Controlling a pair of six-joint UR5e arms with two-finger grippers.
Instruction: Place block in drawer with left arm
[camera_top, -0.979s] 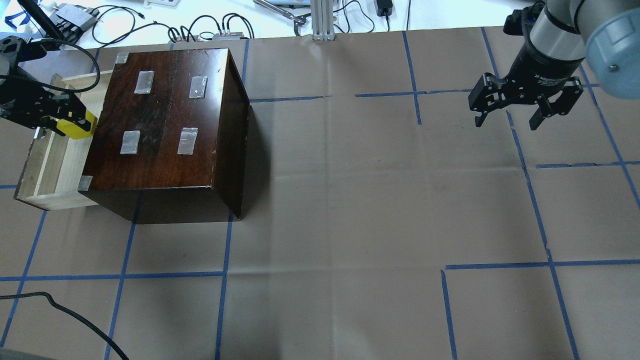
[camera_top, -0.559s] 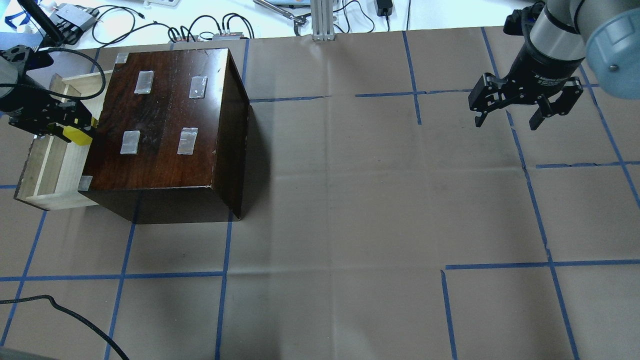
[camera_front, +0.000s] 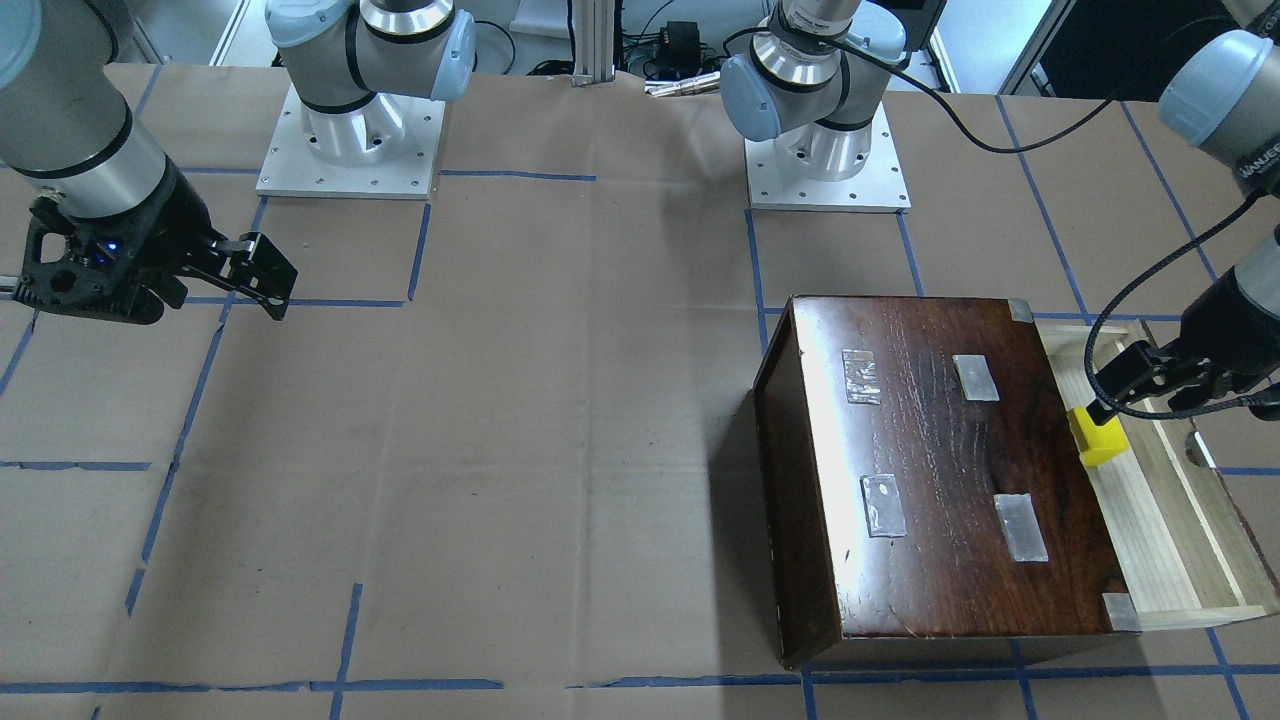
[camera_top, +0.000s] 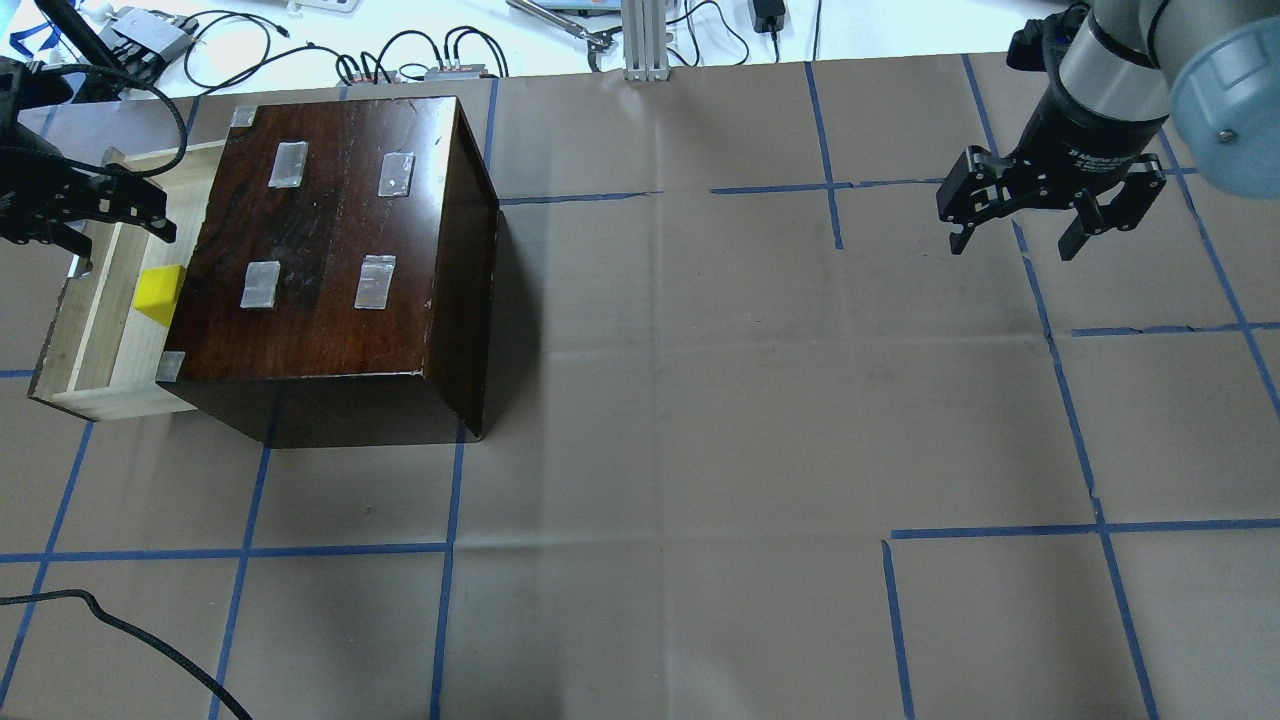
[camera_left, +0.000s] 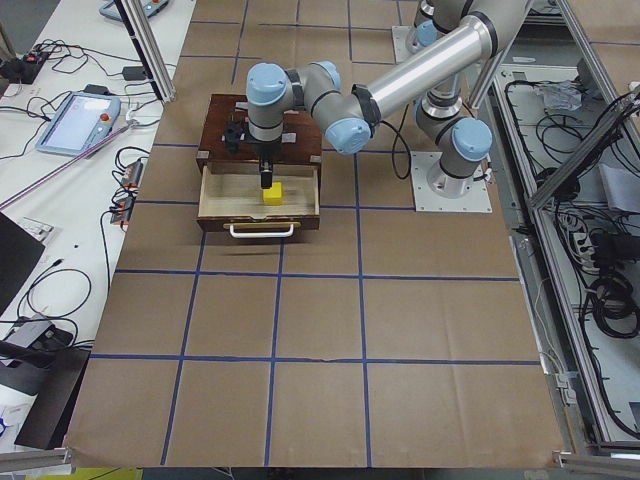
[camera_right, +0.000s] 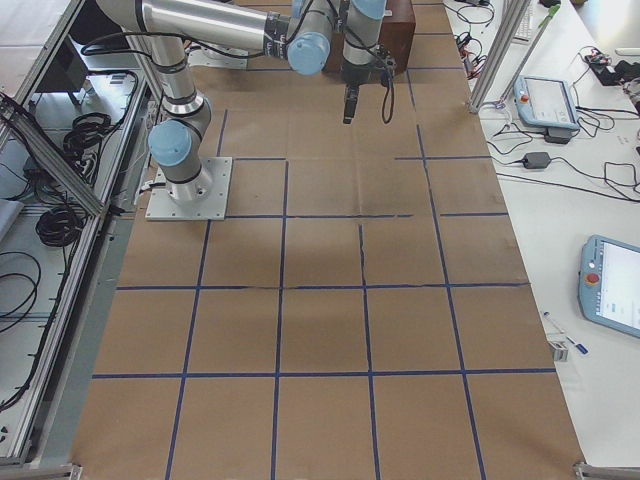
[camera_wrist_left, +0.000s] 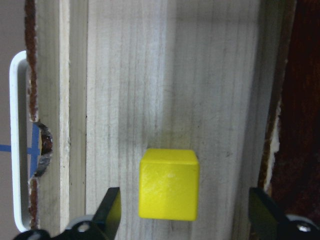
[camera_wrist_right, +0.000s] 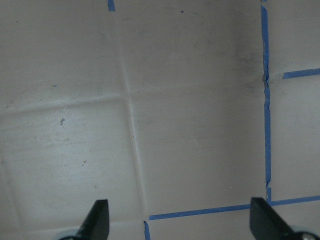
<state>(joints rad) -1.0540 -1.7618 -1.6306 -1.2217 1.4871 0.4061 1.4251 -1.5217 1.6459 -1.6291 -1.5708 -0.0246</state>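
1. Seen from the left wrist camera, the yellow block (camera_wrist_left: 169, 184) sits flat on the pale wood floor of the drawer (camera_wrist_left: 175, 75). It lies between the two spread fingertips (camera_wrist_left: 111, 210) and neither of them touches it.
2. The left gripper (camera_top: 122, 248) is therefore wide apart and empty, hanging above the pulled-out drawer. The block rests toward the cabinet side, well apart from the finger notch (camera_wrist_left: 42, 150) and the white handle (camera_wrist_left: 15, 140).
3. My judgement is that the placing itself is done, since the block is inside the drawer and free of the tool. What seems left is only to lift the left arm clear. The drawer stands open, and the task does not ask for it to be closed.
4. Beyond the drawer, the dark-brown cabinet (camera_top: 330, 250) stands squarely on the paper-covered table (camera_top: 700, 450).
5. Farthest off, the right gripper (camera_top: 1013, 245) hangs over bare paper with its fingers apart, holding nothing.
6. A second ago the left gripper clamped the block above the drawer, beside the cabinet's edge. At 0.6 s ago it held the block lower. Now the block is let go and the gripper has drawn up a little. The right gripper has not moved.
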